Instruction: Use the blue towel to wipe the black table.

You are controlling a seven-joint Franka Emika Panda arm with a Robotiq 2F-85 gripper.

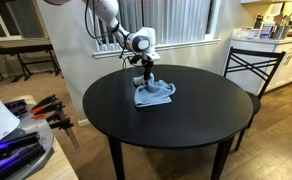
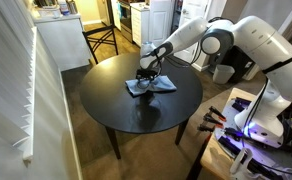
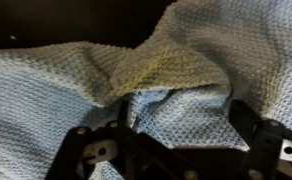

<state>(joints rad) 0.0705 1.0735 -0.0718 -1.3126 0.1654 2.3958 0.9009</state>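
Note:
The blue towel [image 1: 156,95] lies crumpled on the far middle of the round black table [image 1: 186,125]. It also shows in an exterior view [image 2: 154,86] on the table [image 2: 136,112]. My gripper [image 1: 146,82] points straight down onto the towel's edge, also seen in an exterior view [image 2: 144,76]. In the wrist view the towel [image 3: 186,55] fills the frame, and a raised fold of it sits between the two fingers of the gripper [image 3: 181,125]. The fingers are wide open around that fold.
A black metal chair [image 1: 251,65] stands just beyond the table, seen also in an exterior view [image 2: 101,40]. A bench with clamps and tools [image 1: 46,110] is at one side. A bin [image 2: 224,72] and the lit robot stand [image 2: 248,130] are near the arm's base.

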